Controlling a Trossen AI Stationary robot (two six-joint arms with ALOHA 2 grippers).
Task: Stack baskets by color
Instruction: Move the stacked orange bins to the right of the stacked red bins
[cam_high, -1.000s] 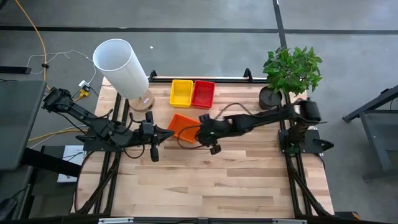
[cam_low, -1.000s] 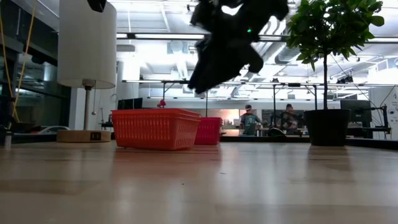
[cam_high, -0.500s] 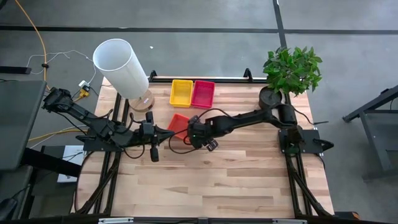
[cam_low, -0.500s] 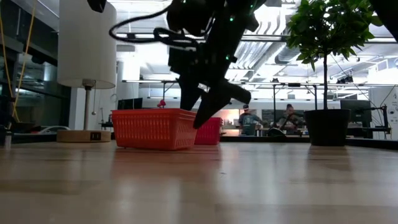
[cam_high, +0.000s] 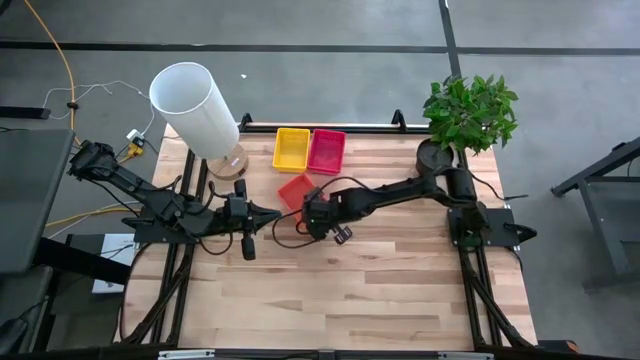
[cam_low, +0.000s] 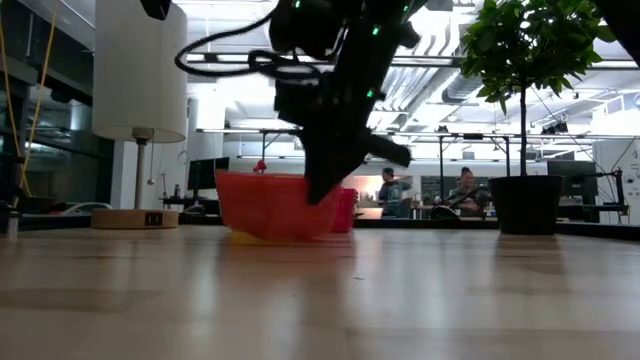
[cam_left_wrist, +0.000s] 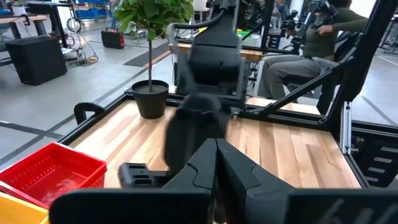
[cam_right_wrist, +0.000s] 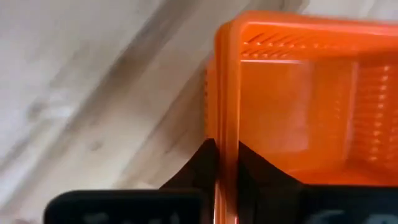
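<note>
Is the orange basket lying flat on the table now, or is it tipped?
Tipped. In the low view the orange basket slants, one end off the table, its rim pinched by the right pincer.

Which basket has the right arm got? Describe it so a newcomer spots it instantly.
Start at the tall white cylinder on the table's far left, then look right to the yellow basket and magenta-red basket sitting side by side at the far edge. Just nearer than those, the orange basket is the only one apart from the pair, its rim pinched by the right gripper.
</note>
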